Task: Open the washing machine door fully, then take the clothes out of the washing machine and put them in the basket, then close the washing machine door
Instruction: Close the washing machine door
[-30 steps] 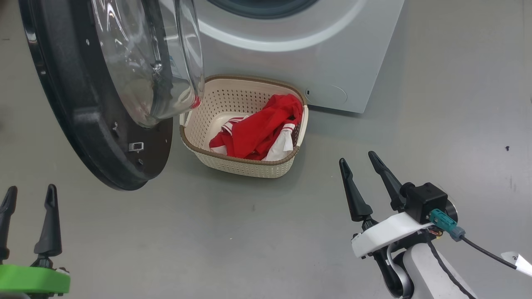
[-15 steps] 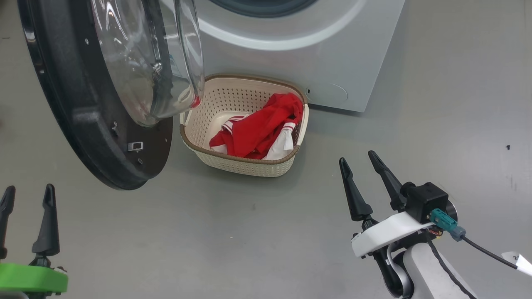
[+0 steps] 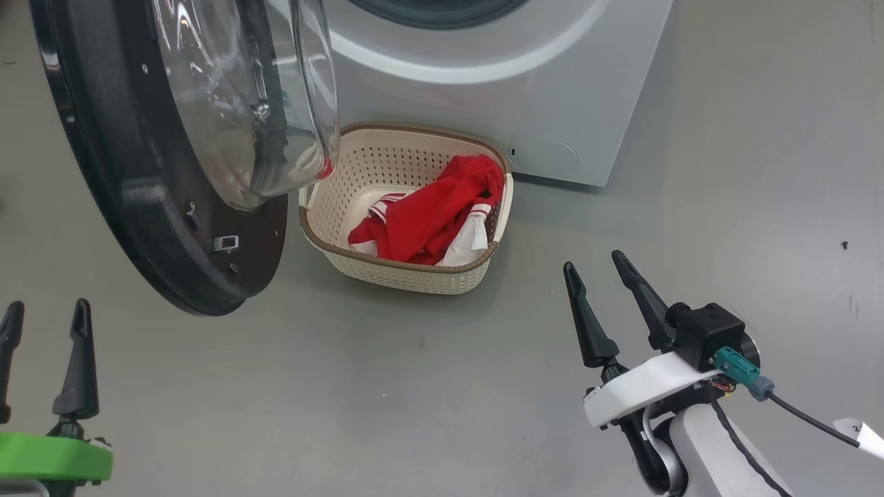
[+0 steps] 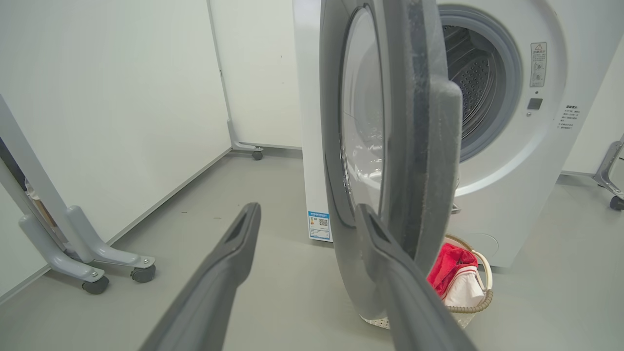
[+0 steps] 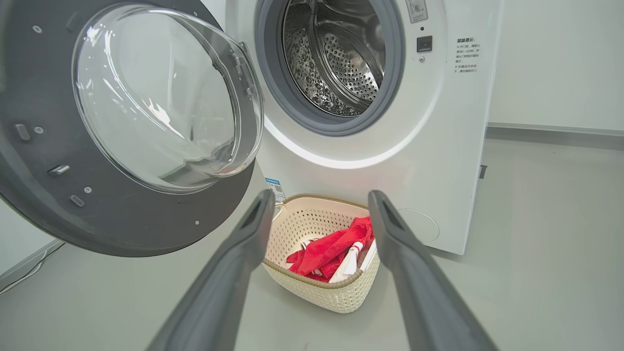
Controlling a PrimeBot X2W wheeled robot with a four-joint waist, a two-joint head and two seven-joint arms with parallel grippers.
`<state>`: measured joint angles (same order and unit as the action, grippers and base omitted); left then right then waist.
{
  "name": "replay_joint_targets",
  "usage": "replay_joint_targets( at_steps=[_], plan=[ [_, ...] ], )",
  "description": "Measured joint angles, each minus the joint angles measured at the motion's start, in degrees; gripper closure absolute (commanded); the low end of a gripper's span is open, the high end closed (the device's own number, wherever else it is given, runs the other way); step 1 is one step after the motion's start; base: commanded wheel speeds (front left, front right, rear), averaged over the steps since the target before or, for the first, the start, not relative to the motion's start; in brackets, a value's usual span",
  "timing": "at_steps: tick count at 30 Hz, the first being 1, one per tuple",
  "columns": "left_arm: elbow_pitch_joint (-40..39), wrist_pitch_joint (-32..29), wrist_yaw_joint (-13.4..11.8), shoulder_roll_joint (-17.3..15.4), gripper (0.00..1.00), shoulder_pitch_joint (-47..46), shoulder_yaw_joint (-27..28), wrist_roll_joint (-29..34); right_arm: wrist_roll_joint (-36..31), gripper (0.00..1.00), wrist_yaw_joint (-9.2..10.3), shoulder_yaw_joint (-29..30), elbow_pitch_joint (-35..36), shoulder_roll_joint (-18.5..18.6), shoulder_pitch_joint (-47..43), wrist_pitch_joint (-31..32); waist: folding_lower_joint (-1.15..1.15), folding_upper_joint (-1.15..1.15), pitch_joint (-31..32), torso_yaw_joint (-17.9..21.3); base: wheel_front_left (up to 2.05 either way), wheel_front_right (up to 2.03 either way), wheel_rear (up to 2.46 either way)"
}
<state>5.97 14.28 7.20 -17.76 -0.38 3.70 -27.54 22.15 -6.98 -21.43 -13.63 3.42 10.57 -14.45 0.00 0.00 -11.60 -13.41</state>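
Clothes [image 3: 421, 224] in basket [image 3: 400, 279], likely clear of jaws

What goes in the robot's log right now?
door open | clothes in basket | drum looks empty | left gripper open | right gripper open

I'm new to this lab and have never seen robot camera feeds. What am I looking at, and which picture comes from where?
This is a wheeled robot with two arms, each ending in a two-fingered gripper. The head view looks down from its head: the left gripper and right gripper are both open, holding nothing. On the floor, a basket with red clothes in it stands before the washing machine, whose door is open. The other two pictures come from wrist cameras looking along each gripper; the right one shows the drum, with no clothes visible in it.
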Motion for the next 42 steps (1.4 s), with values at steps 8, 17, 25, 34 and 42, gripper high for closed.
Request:
replay_joint_targets(
  at_steps=[8, 17, 25, 34, 42],
  plan=[
    [0.0, 0.0, 0.0, 0.0, 1.0, 0.0, -0.4, 0.1, 0.0, 0.0, 0.0, -0.5, 0.0, 0.0, 0.0, 0.0, 0.0, 0.0, 0.2, 0.0, 0.0, 0.0, 0.0],
    [-0.2, 0.1, 0.0, -0.8, 1.0, -0.1, -0.5, 0.0, 0.0, 0.0, 0.0, -0.9, -0.1, 0.0, 0.0, 0.0, 0.0, 0.0, 0.4, 0.1, 0.0, 0.0, 0.0],
    [0.0, -1.4, 0.0, 1.2, 1.0, -4.1, 2.4, -13.5, 0.0, 0.0, 0.0, -1.2, -0.1, 0.0, 0.0, 0.0, 0.0, 0.0, 0.4, 0.1, 0.0, 0.0, 0.0],
    [0.1, -12.0, 0.0, 5.1, 1.0, -11.2, 9.7, -37.0, 0.1, 0.0, 0.0, -1.9, 0.0, 0.0, 0.1, 0.0, 0.0, 0.0, -0.8, 0.2, 0.0, 0.0, 0.0],
    [3.1, -24.2, -5.0, 9.1, 1.0, -14.9, 13.7, -55.5, 0.6, 0.0, 0.0, -1.7, 0.2, 0.0, 0.7, 0.0, 0.0, 0.0, -1.9, 1.2, 0.0, 0.0, 0.0]
  ],
)
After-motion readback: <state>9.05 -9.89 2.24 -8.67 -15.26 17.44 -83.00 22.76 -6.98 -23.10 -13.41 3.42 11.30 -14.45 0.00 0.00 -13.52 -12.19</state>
